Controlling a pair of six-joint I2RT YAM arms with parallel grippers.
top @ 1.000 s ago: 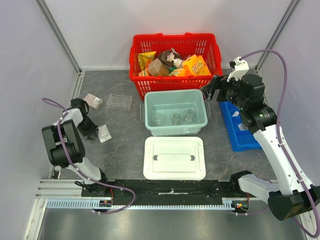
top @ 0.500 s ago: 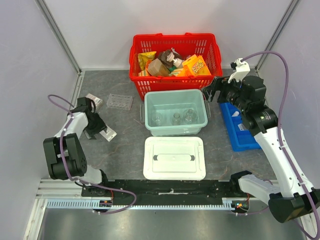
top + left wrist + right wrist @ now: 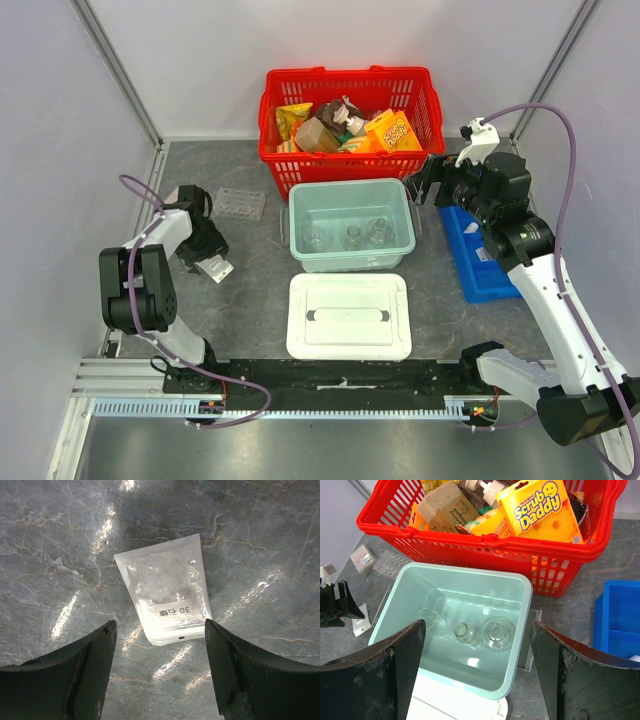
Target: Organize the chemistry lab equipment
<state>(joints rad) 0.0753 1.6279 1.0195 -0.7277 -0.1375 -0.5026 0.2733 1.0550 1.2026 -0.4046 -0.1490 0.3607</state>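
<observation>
A small flat clear packet (image 3: 165, 597) with a printed label lies on the grey table. My left gripper (image 3: 159, 625) hovers open just over its near end, touching nothing. In the top view that packet (image 3: 216, 268) lies left of the pale green bin (image 3: 296, 232), by my left gripper (image 3: 208, 256). Three clear glass flasks (image 3: 496, 632) stand in the bin. My right gripper (image 3: 479, 645) hangs open and empty above them, seen at the bin's right rear corner (image 3: 418, 188). A clear well plate (image 3: 240, 203) lies further back. Another packet (image 3: 364, 559) sits beside it.
The red basket (image 3: 275, 150) of snack packs and a yellow sponge stands behind the bin. The bin's white lid (image 3: 349, 316) lies in front of it. A blue tray (image 3: 470, 275) with tiny white vials (image 3: 483, 255) sits under the right arm. Walls close the left and right sides.
My left gripper has opened wider and swung right, away from the left wall, coming over the packet. The right arm has barely moved.
</observation>
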